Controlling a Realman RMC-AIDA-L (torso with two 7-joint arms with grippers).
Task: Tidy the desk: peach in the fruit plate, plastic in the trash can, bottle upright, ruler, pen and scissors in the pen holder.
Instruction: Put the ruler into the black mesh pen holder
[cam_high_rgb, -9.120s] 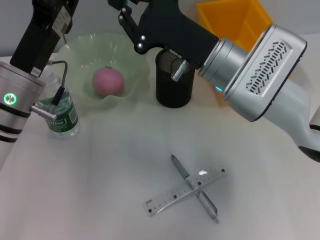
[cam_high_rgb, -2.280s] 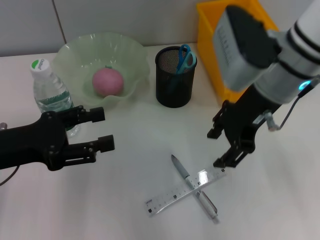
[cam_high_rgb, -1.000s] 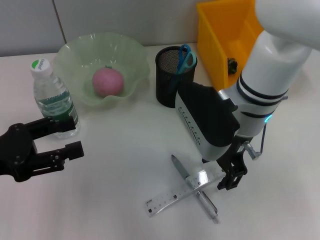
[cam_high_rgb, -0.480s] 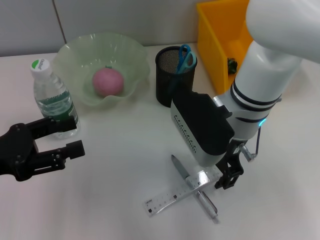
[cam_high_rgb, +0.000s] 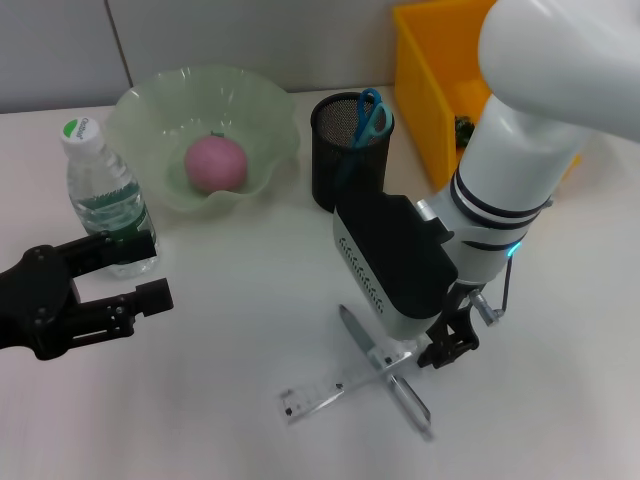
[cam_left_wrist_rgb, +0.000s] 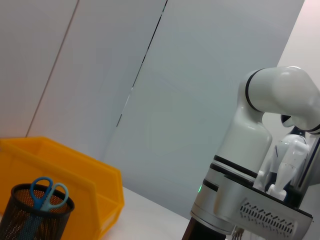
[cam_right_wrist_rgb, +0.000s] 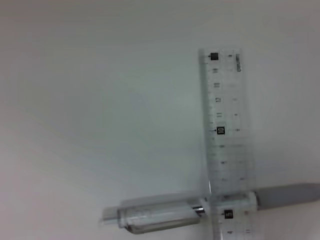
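Hovering low over the crossed ruler (cam_high_rgb: 335, 388) and pen (cam_high_rgb: 385, 372) near mid-worktop (cam_high_rgb: 230, 400), right pincer (cam_high_rgb: 448, 345) sits at the ruler's right end; cannot tell its spread. Ruler lies across the pen, so lifting it first frees both. Left pincer (cam_high_rgb: 125, 270) idles wide beside the upright bottle (cam_high_rgb: 105, 198). Open worktop between ruler and pen holder (cam_high_rgb: 349, 152); scissors (cam_high_rgb: 368, 115) crowd its mouth.

The head view looks down on the bench (cam_high_rgb: 250, 300). The left wrist view faces level toward the holder (cam_left_wrist_rgb: 32, 215), shared with it. The right wrist view looks close down on ruler (cam_right_wrist_rgb: 227, 140) and pen (cam_right_wrist_rgb: 165, 216).
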